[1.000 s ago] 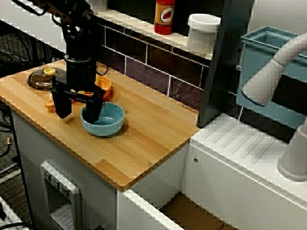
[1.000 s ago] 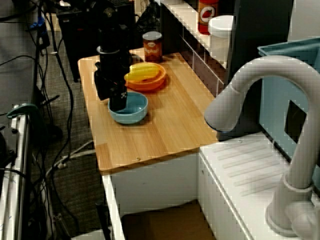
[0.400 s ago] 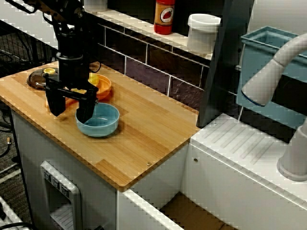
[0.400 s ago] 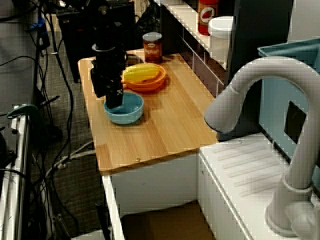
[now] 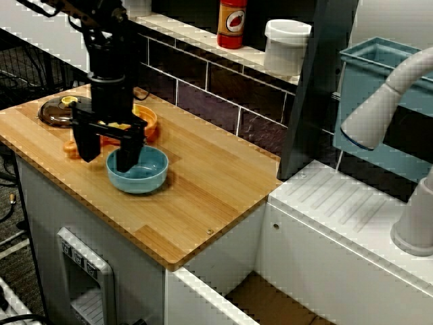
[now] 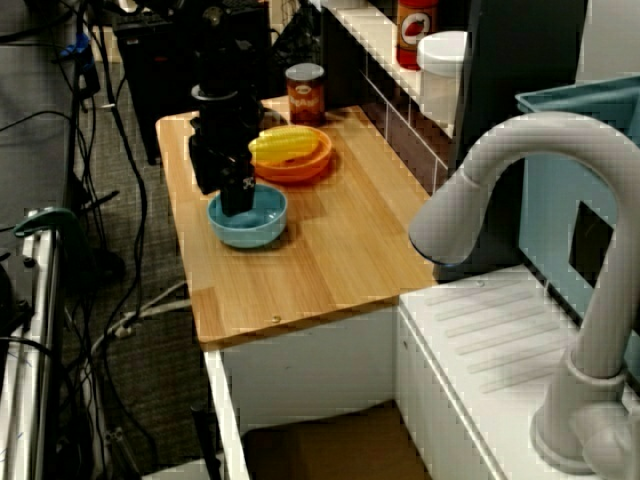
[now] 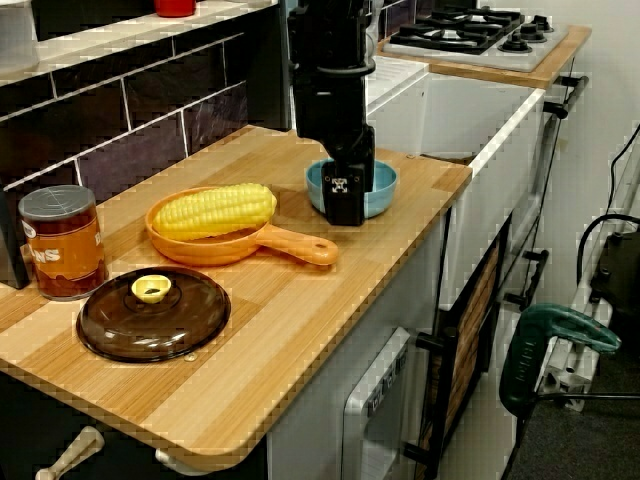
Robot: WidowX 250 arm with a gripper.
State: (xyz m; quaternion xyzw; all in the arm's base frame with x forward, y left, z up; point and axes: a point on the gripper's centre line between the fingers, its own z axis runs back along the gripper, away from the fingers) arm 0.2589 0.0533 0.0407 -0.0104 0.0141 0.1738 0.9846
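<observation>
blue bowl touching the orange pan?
Apart. The low view from the counter's end shows a strip of bare wood between the blue bowl and the orange pan.

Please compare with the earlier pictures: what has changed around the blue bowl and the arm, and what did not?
The blue bowl slid a little along the counter toward the brown lid, then stopped. The gripper, one of its fingers inside the bowl, went with it, then shifted slightly back; it stays open. The orange pan with corn and the can did not move.
</observation>
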